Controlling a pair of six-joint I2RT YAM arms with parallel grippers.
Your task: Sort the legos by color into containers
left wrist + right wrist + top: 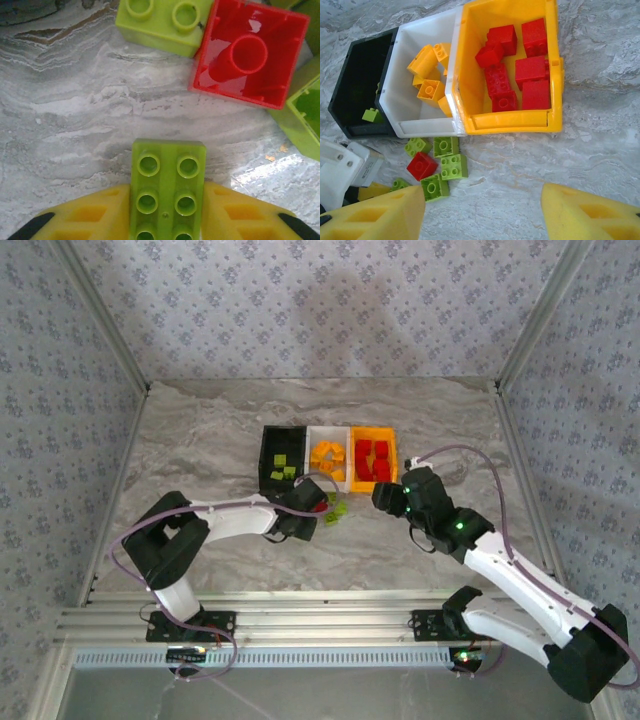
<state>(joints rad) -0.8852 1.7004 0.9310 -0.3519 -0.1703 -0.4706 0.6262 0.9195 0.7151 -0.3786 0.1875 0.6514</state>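
My left gripper [167, 200] is shut on a lime green lego [167, 170], its yellow fingers [95, 212] pressed to both long sides just above the marble. Ahead of it lie an upside-down red lego [250, 55] and two more green ones [160, 22] [305, 110]. In the top view the left gripper [320, 502] sits by the loose pile [336, 510] in front of the bins. My right gripper [482, 215] hangs open over bare table, right of the loose green legos [453, 166] and the red lego [422, 165]. The right gripper [385, 497] is near the orange bin.
Three bins stand side by side: black [270, 455] holding green legos [283, 469], white [318, 433] holding orange-yellow ones [328, 455], orange [393, 452] holding red ones [373, 460]. In the right wrist view the orange bin's front rim [510, 120] lies just ahead.
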